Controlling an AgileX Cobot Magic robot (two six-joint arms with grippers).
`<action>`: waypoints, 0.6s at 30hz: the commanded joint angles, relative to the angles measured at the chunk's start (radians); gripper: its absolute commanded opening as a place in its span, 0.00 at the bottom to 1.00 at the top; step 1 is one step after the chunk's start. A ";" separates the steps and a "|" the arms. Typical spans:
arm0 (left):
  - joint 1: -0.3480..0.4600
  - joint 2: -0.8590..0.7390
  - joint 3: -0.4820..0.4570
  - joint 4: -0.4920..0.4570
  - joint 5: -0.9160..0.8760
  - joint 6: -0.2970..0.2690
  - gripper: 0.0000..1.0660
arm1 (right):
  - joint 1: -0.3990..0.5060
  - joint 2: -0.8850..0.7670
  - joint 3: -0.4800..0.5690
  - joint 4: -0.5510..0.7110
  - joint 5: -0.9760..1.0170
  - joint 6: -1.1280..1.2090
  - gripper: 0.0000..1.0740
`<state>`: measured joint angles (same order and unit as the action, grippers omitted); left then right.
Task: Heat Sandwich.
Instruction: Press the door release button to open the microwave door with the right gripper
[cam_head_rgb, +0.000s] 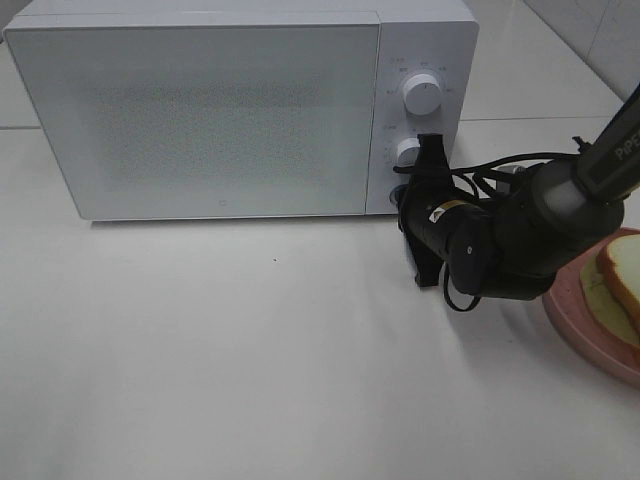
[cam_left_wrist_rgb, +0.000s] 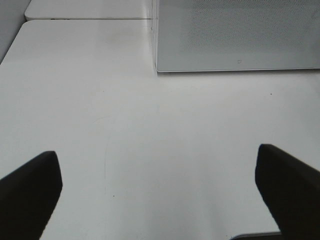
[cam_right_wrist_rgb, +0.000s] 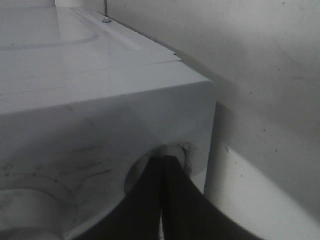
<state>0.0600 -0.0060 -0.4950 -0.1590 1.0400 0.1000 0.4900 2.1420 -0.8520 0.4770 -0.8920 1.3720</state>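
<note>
The sandwich (cam_head_rgb: 622, 285), white slices with a brown crust, lies on a pink plate (cam_head_rgb: 580, 320) at the table's right edge. The white microwave (cam_head_rgb: 200, 110) stands at the back with its door closed. My right gripper (cam_head_rgb: 402, 196) is shut, and its tips press against the round button (cam_right_wrist_rgb: 175, 150) at the bottom of the microwave's control panel; the right wrist view shows the two fingers (cam_right_wrist_rgb: 145, 200) together with nothing between them. My left gripper (cam_left_wrist_rgb: 157, 157) is open over bare table in front of the microwave (cam_left_wrist_rgb: 235, 35), holding nothing; the high view does not show it.
Two round knobs, the upper knob (cam_head_rgb: 422, 95) and the lower knob (cam_head_rgb: 408, 152), sit above the button on the panel. The right arm and its cables (cam_head_rgb: 520, 235) stretch between the plate and the microwave. White tabletop (cam_head_rgb: 250, 350) spreads in front.
</note>
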 joint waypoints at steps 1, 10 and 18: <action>-0.001 -0.025 0.002 -0.005 -0.002 -0.006 0.95 | -0.012 -0.009 -0.033 0.019 -0.168 -0.022 0.02; -0.001 -0.025 0.002 -0.005 -0.002 -0.006 0.95 | -0.028 -0.006 -0.088 0.047 -0.196 -0.043 0.02; -0.001 -0.025 0.002 -0.005 -0.002 -0.006 0.95 | -0.063 0.006 -0.180 0.054 -0.186 -0.098 0.02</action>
<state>0.0600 -0.0060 -0.4950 -0.1590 1.0400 0.1000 0.4870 2.1600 -0.9280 0.5450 -0.8090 1.3080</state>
